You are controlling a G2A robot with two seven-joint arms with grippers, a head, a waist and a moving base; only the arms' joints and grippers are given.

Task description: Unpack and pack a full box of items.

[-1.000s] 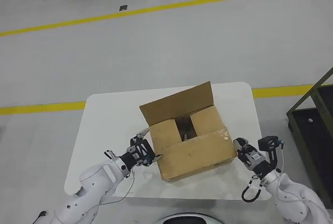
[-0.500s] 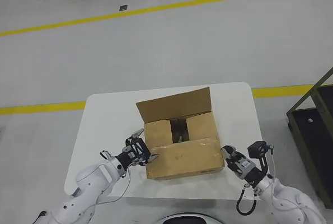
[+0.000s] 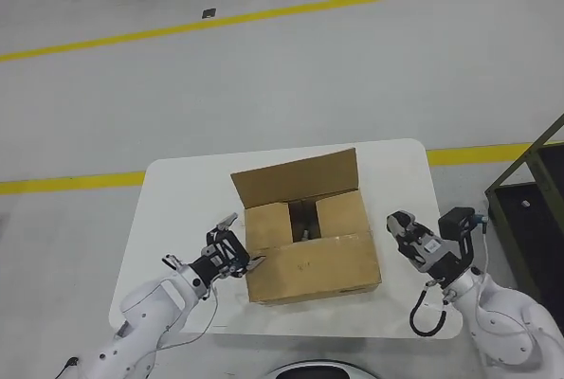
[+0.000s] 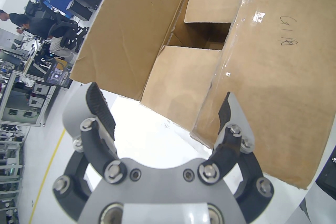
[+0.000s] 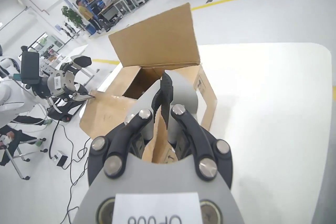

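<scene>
A brown cardboard box (image 3: 310, 270) sits on the white surface with rounded corners (image 3: 182, 218), between the two sets of fingers. Its far flap (image 3: 299, 176) stands up and leans away from the robot. The two side flaps are folded in over the opening, leaving a dark gap (image 3: 304, 220) between them. Something small and grey shows in that gap, too small to tell what it is. The near flap, edged with a strip of clear tape (image 4: 236, 33), lies on the robot's side of the box; how steeply it tilts I cannot tell.

The left gripper (image 3: 234, 248) is at the box's near corner. Its fingers (image 4: 101, 107) are spread wide and grasp nothing. In the left wrist view the corner of the taped flap lies just ahead of them, closer to one finger than the other. From the right wrist view one fingertip appears to touch the flap's corner.

The right gripper (image 3: 397, 224) is just beside the opposite side of the box, apart from the cardboard and over bare surface. Its fingers (image 5: 166, 89) are pressed together with nothing between them, and the box lies ahead of their tips.

Around the surface is grey floor (image 3: 405, 85) crossed by a yellow line (image 3: 168, 30). A dark metal frame (image 3: 533, 185) stands well beyond the right fingers.
</scene>
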